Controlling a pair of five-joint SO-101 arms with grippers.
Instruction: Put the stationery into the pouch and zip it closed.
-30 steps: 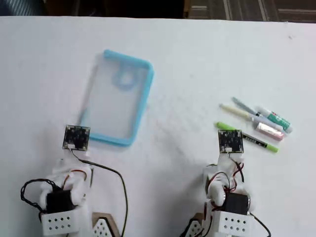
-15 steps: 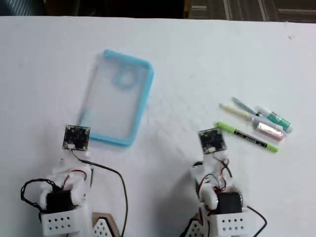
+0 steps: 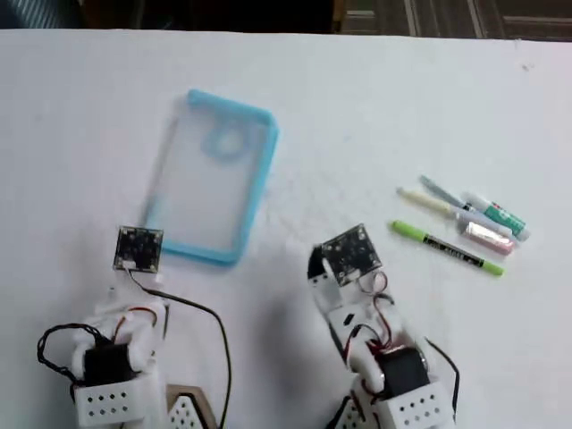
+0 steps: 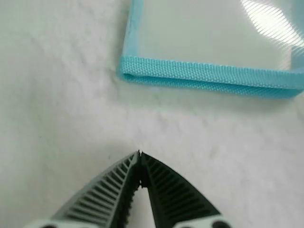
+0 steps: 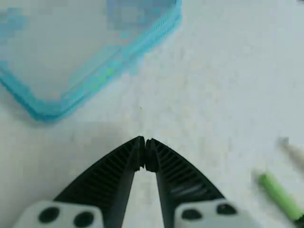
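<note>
Nearest the bases, low over white table (image 3: 375, 107): left gripper (image 4: 140, 157) pressed together, empty, just short of the pouch (image 4: 204, 76) at its blue near edge. Right gripper (image 5: 145, 145) likewise pressed together, empty, angled toward pouch's near corner, green highlighter (image 3: 447, 248) off to its right. Farther out: pouch flat, translucent, blue-rimmed; remaining pens (image 3: 474, 214) clustered just beyond highlighter, well apart from pouch.
</note>
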